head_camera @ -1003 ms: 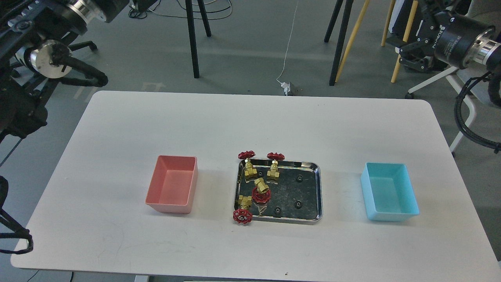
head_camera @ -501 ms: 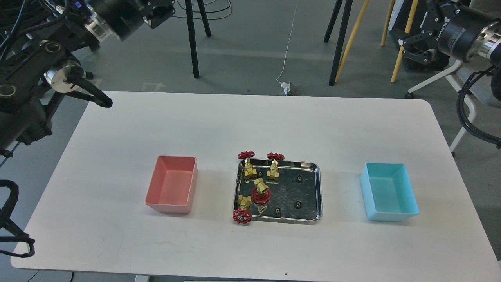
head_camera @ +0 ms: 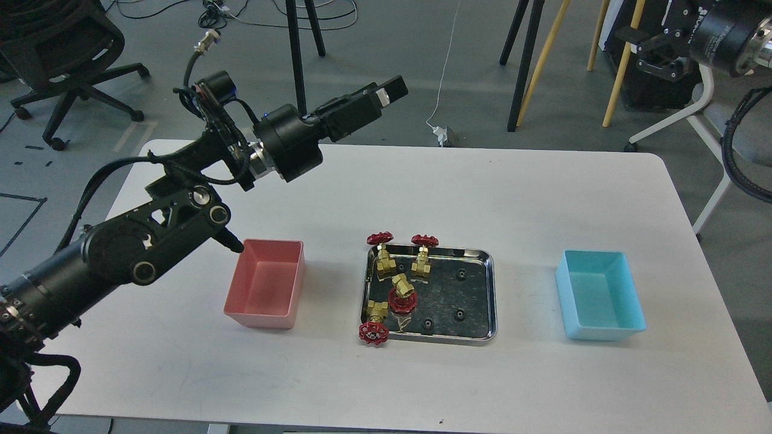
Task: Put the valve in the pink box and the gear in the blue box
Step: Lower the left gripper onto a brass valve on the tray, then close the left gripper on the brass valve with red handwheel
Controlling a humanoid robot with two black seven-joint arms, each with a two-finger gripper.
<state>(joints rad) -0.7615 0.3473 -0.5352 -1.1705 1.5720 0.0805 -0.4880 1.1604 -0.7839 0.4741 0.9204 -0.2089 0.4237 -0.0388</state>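
Observation:
Four brass valves with red handwheels sit at the left side of the steel tray [head_camera: 491,288]: two at the back [head_camera: 381,252] [head_camera: 423,255], one in the middle [head_camera: 401,293], one at the front left corner [head_camera: 374,324]. Three tiny black gears [head_camera: 461,275] [head_camera: 459,314] [head_camera: 427,325] lie on the tray's right half. The pink box [head_camera: 265,284] stands left of the tray and the blue box [head_camera: 599,295] right of it; both hold nothing. My left gripper [head_camera: 391,90] is high over the table's far edge, fingers not distinguishable. My right gripper [head_camera: 652,49] is at the top right, off the table, dark.
The white table [head_camera: 482,193] carries only the tray and the two boxes. My left arm [head_camera: 157,235] stretches over the table's left part, close to the pink box's back left corner. Tripod legs, chairs and cables stand on the floor beyond.
My left arm has swung in from the upper left and now reaches over the table, its gripper pointing to the far middle. My right arm has risen slightly. The valves, gears and boxes have not moved.

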